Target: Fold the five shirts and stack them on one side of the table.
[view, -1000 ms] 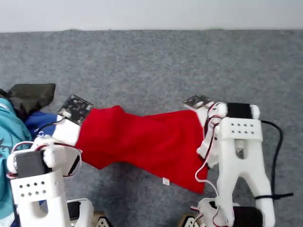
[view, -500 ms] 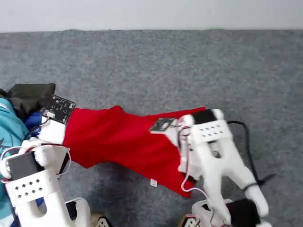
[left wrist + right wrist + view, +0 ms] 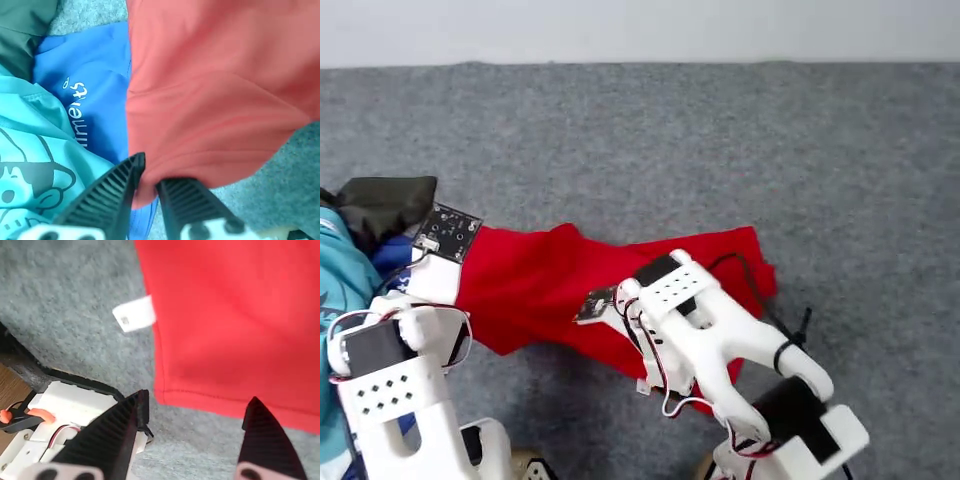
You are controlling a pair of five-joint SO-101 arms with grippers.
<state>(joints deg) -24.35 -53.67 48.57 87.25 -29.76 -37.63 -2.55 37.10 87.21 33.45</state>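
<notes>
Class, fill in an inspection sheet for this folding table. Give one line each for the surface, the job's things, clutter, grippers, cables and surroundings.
Surface: grey carpet-like table cover, bare across the far half.
Job's things: red shirt lies across the middle; blue shirt, teal shirt and dark shirt are heaped at the table's left edge.
Clutter: nothing seen.
Grippers: left gripper is shut on the red shirt's edge; right gripper is open over its hem, near a white label.
Cables: red and white wires and a black cable run along the right arm.
Surroundings: white wall beyond the far edge.
</notes>
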